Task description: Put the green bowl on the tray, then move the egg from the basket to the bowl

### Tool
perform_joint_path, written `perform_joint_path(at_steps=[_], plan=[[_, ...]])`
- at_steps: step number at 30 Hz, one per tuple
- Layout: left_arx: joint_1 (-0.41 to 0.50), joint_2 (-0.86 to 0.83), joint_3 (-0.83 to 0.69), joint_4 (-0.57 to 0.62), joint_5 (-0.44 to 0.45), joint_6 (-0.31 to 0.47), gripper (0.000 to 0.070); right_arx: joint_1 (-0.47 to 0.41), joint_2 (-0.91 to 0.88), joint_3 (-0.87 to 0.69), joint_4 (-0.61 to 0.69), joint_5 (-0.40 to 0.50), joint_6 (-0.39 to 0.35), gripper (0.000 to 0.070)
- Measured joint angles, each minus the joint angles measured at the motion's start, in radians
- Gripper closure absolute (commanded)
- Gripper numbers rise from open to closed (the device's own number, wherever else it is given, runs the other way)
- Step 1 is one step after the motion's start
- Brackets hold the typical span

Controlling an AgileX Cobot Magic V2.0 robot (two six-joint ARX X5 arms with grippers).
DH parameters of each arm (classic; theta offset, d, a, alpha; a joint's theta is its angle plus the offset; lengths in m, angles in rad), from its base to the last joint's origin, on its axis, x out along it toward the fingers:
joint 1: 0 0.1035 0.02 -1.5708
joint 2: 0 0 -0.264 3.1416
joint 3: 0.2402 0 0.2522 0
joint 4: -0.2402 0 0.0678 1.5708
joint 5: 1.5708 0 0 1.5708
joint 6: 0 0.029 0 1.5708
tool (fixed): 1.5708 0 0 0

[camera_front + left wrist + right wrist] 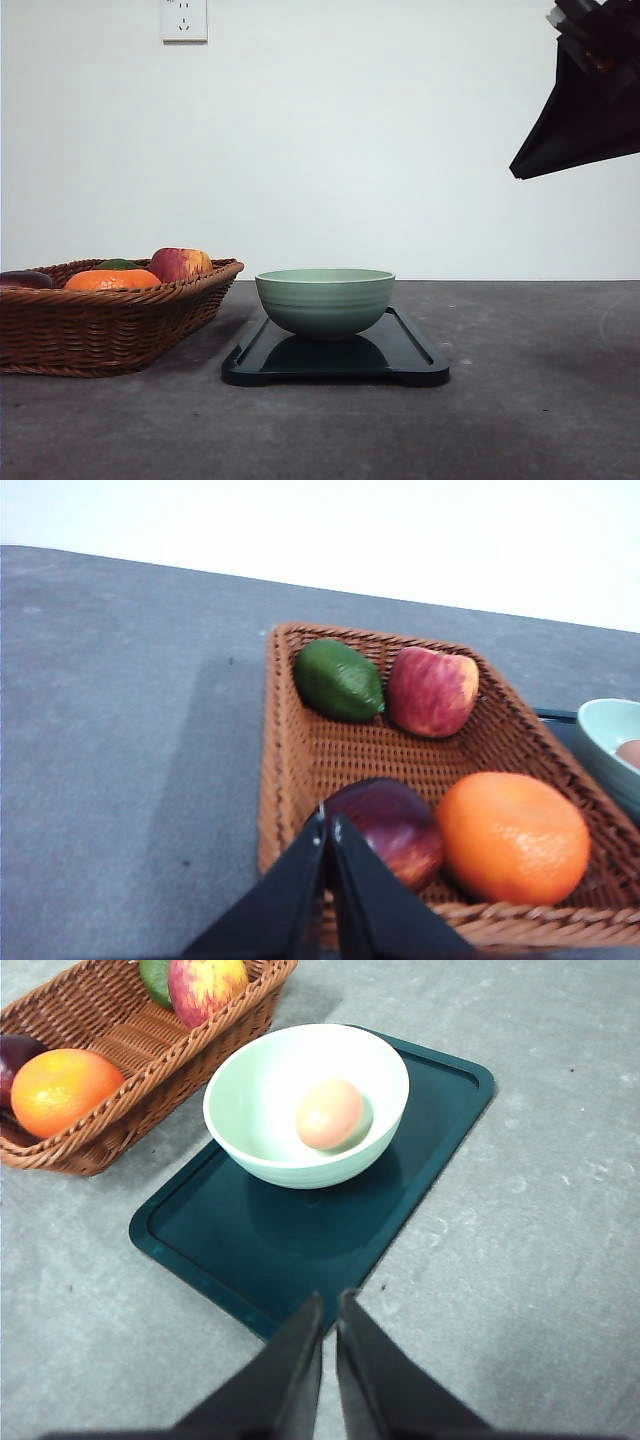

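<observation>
The green bowl (pixel 325 300) stands upright on the dark tray (pixel 405 352) in the middle of the table. In the right wrist view the egg (pixel 329 1113) lies inside the bowl (pixel 255 1110), which sits on the tray's (pixel 300 1250) end nearest the basket (pixel 150 1035). My right gripper (pixel 330 1302) hangs high to the right of the tray, fingers together and holding nothing; it also shows at the front view's upper right (pixel 517 170). My left gripper (pixel 328 818) hovers shut and bare over the basket's (pixel 330 745) near rim.
The wicker basket (pixel 100 330), left of the tray, holds an orange (pixel 512 837), a red-yellow apple (pixel 432 691), a green fruit (pixel 338 679) and a dark purple fruit (pixel 392 830). Bare grey tabletop (pixel 540 400) lies right of and in front of the tray.
</observation>
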Motion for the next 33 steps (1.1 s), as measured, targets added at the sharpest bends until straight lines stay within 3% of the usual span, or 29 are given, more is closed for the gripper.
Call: perform_joint_path(at_steps=[30, 33], plan=[[0.012, -0.042, -0.013, 0.001, 0.0, 0.0, 0.07, 0.0, 0.0, 0.0, 0.0, 0.0, 0.0, 0.0682], [0.012, -0.042, -0.013, 0.001, 0.0, 0.0, 0.07, -0.002, -0.004, 0.0, -0.003, 0.029, -0.031, 0.0682]])
